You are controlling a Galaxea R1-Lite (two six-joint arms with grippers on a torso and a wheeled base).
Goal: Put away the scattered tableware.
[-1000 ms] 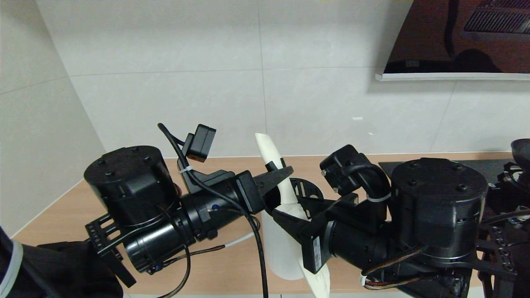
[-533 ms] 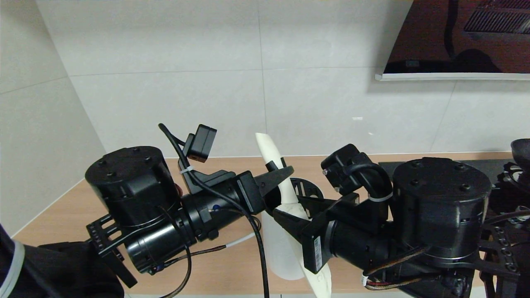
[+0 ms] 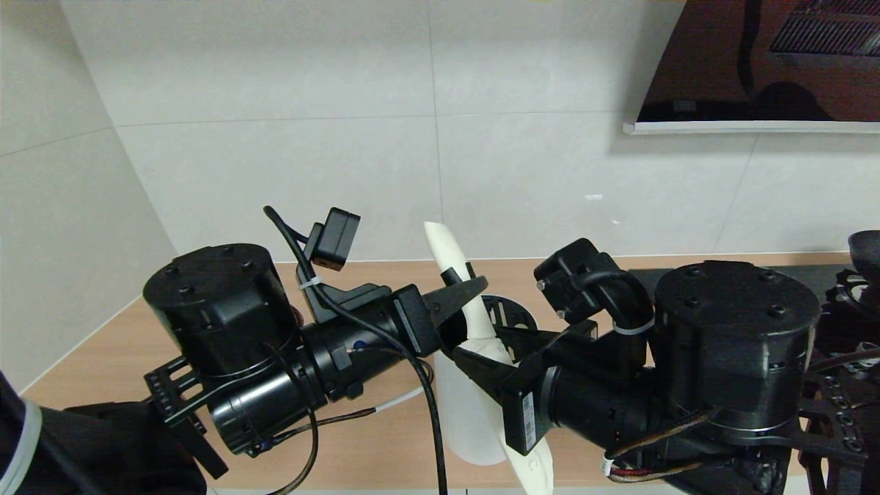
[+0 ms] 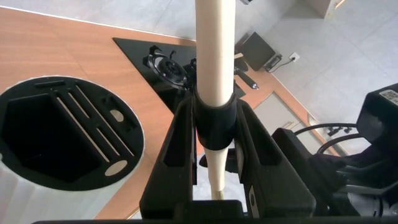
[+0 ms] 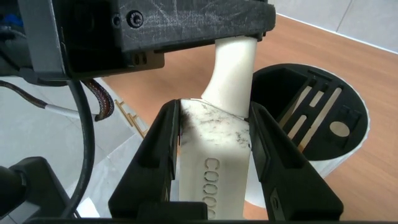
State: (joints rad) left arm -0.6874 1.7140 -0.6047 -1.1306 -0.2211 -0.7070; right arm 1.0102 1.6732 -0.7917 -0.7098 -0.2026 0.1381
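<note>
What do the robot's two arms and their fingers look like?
Both arms are matte black with fat drum-shaped joints dotted with screws. The left arm trails a loose black cable, with a white zip tie near its boxy wrist camera. The right arm bears a white barcode label and another white tie. The fingers are flat, angular and black.

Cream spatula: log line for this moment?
cream plastic spatula; left pincer shut on it; right pincer around it; near white cylindrical holder

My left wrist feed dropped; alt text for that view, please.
The left gripper grips a cream utensil by its handle above a wooden counter. On it stands a white utensil holder with a black slotted insert, a black hob farther along.
</note>
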